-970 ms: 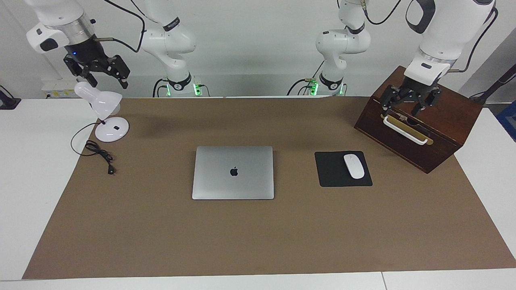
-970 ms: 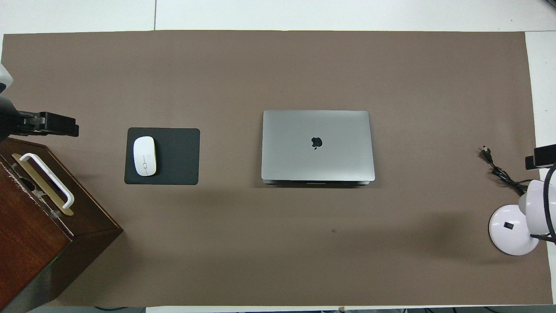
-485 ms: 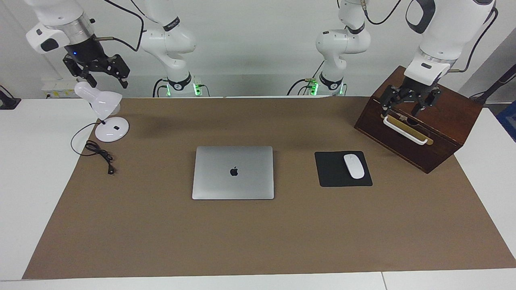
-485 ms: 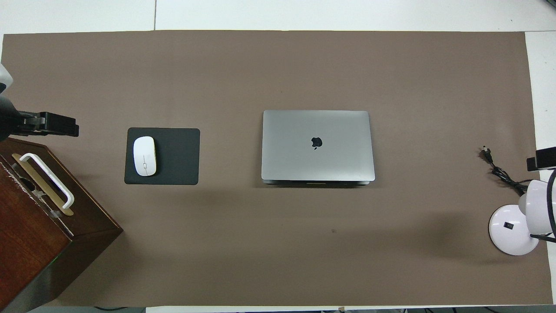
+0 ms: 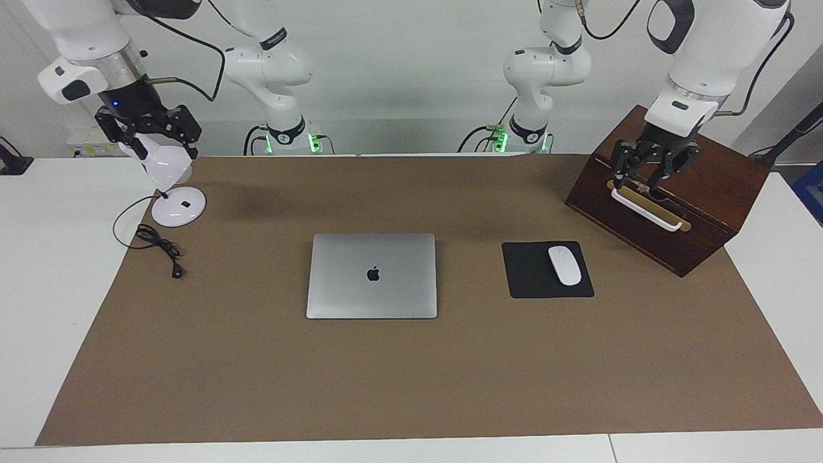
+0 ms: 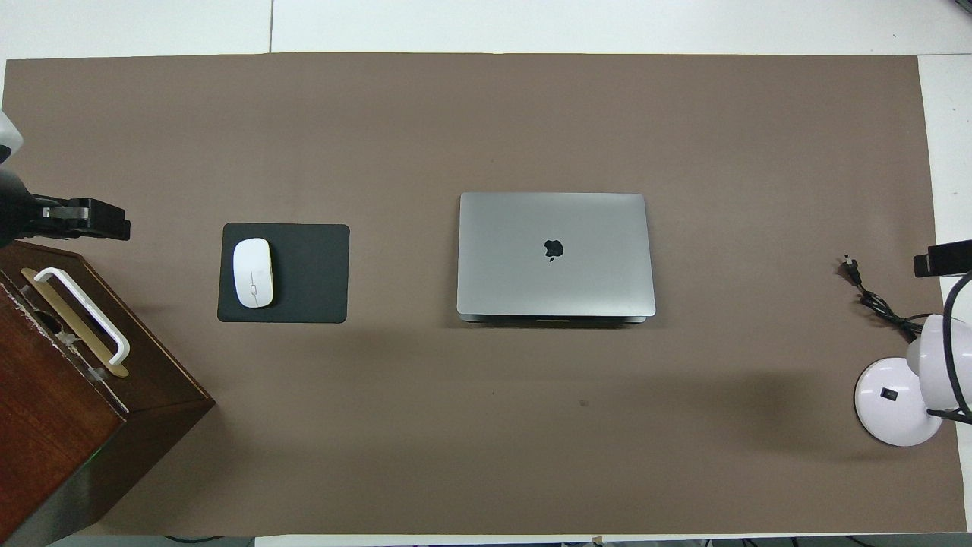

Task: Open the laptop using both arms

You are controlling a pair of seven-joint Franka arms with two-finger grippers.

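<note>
we saw the laptop (image 5: pixel 371 275) closed and flat at the middle of the brown mat (image 5: pixel 411 386), beside the mouse pad (image 5: pixel 537 270). the left gripper (image 5: pixel 651 168) hung over the wooden box (image 5: pixel 701 212) at the left arm's end, fingers apart, holding nothing. the right gripper (image 5: pixel 149 132) hovered over the lamp (image 5: pixel 168 186) near the other corner, spread wide, empty.

Both arms (image 5: pixel 714 51) raised at opposite table ends, fingers (image 5: pixel 620 168) down

We see a white table (image 5: pixel 38 270) under a brown mat (image 5: pixel 411 386). A plain white wall (image 5: pixel 411 77) rises at its edge.
</note>
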